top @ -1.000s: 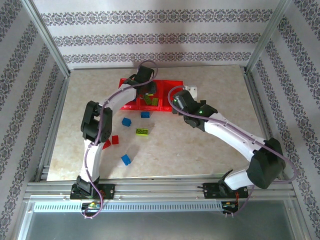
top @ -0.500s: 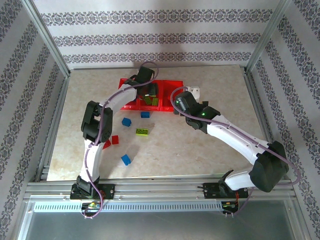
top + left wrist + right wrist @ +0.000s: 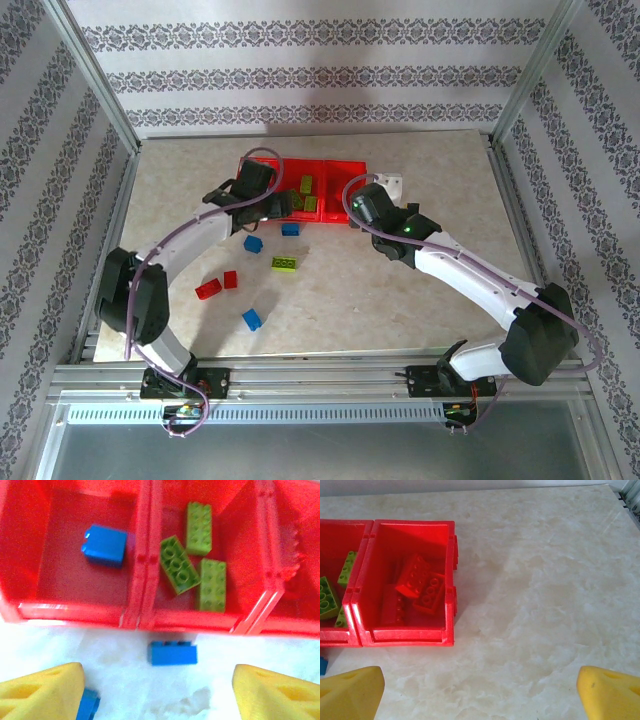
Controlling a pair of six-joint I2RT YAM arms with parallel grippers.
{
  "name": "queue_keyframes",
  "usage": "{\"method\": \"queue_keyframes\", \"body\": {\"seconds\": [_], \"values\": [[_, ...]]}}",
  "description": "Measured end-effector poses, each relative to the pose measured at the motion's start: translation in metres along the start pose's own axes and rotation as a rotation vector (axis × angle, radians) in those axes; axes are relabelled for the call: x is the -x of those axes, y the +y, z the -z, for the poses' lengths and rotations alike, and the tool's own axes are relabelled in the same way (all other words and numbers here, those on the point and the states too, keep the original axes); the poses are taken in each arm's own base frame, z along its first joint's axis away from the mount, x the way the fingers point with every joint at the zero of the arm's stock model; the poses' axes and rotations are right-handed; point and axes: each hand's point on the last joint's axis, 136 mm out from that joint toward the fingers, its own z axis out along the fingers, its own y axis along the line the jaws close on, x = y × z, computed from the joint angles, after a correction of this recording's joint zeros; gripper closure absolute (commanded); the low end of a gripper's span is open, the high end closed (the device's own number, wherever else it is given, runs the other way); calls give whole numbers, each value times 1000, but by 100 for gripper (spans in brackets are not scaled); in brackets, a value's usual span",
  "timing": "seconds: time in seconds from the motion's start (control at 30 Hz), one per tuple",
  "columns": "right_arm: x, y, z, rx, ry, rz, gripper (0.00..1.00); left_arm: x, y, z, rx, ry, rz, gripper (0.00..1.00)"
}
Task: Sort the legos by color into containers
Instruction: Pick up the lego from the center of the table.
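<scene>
Six legos lie loose on the table (image 3: 380, 300) on the near side of the red tray (image 3: 340, 168). A lone blue brick (image 3: 251, 319) sits farthest from it, a red pair (image 3: 209, 290) and a green plate (image 3: 284, 263) lie closer in, and two further blue bricks (image 3: 172, 653) are close to its front wall.

Both arms reach to the tray's near edge. The left gripper (image 3: 157, 685) has its yellow fingers (image 3: 40, 695) spread wide with nothing between them, over the table just in front of the tray. The right gripper (image 3: 480, 680) is likewise spread wide and empty, in front of the tray's right compartment.

Inside the tray, the left compartment holds a single blue block (image 3: 104, 545) and the middle one holds three green bricks (image 3: 179, 571). The right one holds a small heap of red bricks (image 3: 417, 587), whose number is hard to tell against the red plastic.

On this showing the sort looks a little over half done, with no colour in the wrong compartment. Three blue, two red and one green are left to pick up.
</scene>
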Motion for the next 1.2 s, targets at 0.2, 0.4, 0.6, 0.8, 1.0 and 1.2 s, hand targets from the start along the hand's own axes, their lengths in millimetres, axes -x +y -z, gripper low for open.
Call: {"method": "queue_keyframes", "body": {"seconds": [0.2,0.4,0.6,0.8,1.0,1.2], "values": [[1,1,0,3,-6,-17,2,-65,33,1,57,119,36,14],[0,0,-1,0,-7,-23,2,-84,44,-1,86,164,34,12],[-3,0,-3,-2,-3,-21,2,-93,50,-17,113,195,23,14],[-8,-3,-4,-11,3,-16,2,-103,68,-39,159,243,34,17],[-8,-4,-4,-14,2,-18,2,-100,78,-52,176,246,49,21],[-7,-4,-4,-13,0,-27,2,-90,81,-66,179,229,64,30]]}}
